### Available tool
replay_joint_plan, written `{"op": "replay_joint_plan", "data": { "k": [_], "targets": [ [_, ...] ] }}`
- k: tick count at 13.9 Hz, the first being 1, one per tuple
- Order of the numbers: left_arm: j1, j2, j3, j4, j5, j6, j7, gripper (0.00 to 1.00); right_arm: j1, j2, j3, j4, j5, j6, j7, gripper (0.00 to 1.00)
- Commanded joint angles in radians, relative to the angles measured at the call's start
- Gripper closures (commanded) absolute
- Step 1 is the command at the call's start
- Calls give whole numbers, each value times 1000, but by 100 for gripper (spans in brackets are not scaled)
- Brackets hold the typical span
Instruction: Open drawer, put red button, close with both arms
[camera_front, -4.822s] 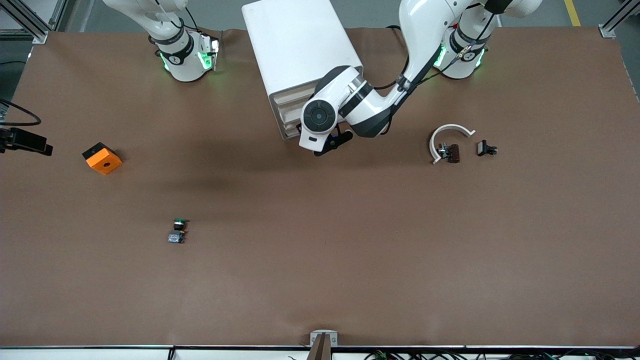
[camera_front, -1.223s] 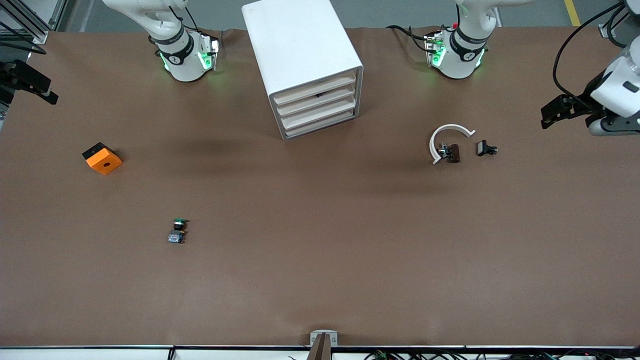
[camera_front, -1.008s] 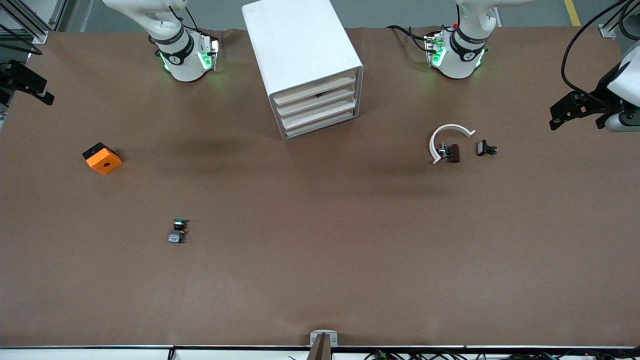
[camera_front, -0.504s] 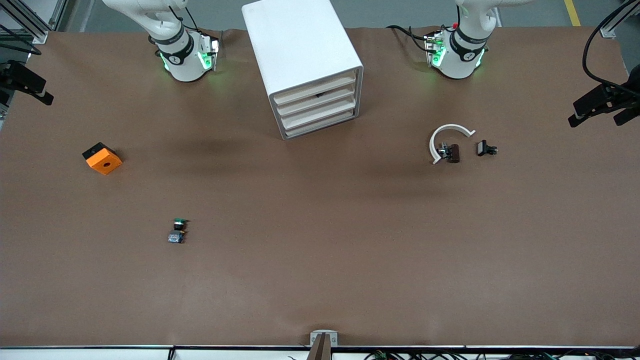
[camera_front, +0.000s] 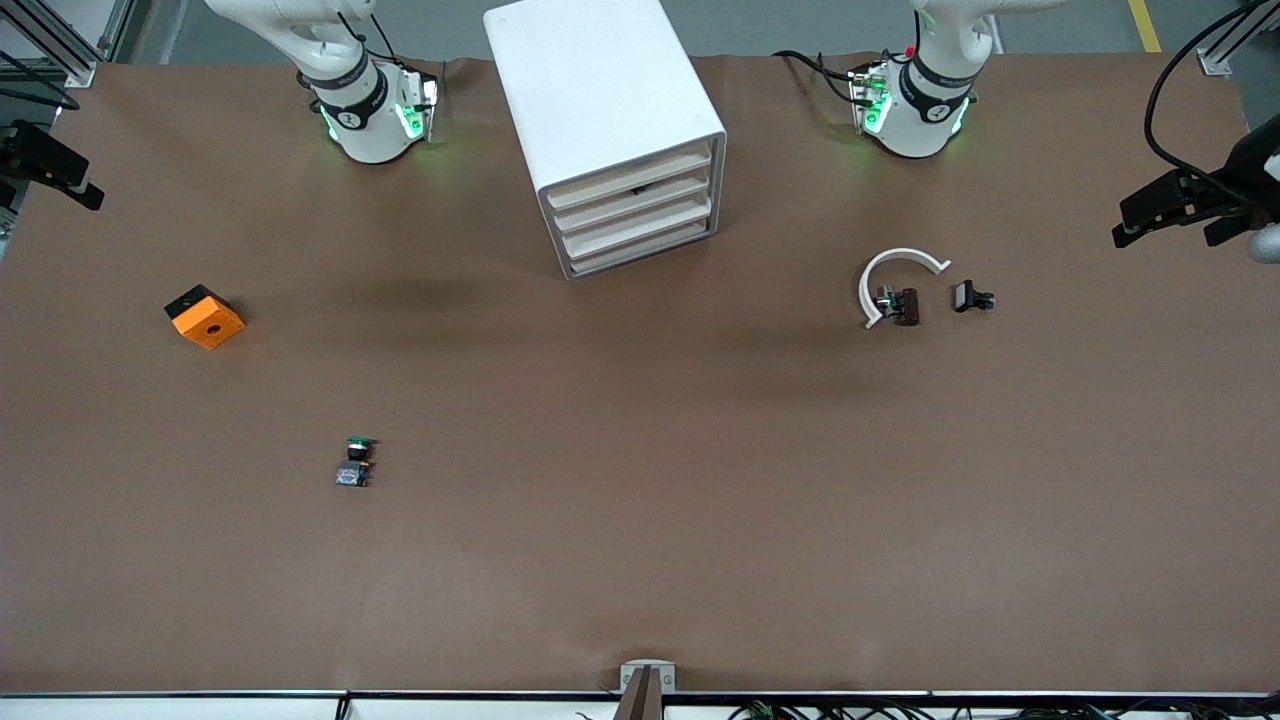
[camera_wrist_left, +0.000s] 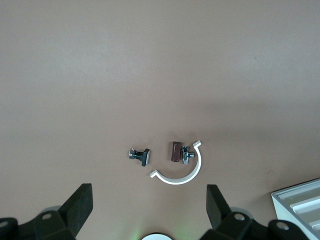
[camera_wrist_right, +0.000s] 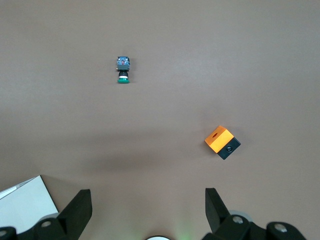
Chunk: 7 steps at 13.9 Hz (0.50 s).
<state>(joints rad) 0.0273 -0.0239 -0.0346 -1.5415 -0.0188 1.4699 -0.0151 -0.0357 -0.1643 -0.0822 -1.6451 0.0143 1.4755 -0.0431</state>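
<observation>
Red button not visible; both the left gripper and the right gripper hung spread, empty; drawer front looked light, stiff.

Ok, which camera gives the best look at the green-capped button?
The right wrist view: the green-capped button lies unobstructed on bare table, cap and base block visibly joined. The front view shows it only as a tiny speck nearer the camera than the orange cube. The left wrist view misses it.

Even overhead light, soft shadows on the table (sharp throughout).
</observation>
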Motion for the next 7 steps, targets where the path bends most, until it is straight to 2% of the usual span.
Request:
{"op": "replay_joint_plan", "data": {
  "k": [1,7],
  "targets": [
    [8,9,-8,30,19,-25,15,0,-12,-27,6,-28,-11,6,-6,0],
    [6,10,-8,30,16,-25,12,0,-10,-27,7,-28,-27,11,-6,0]
  ]
}}
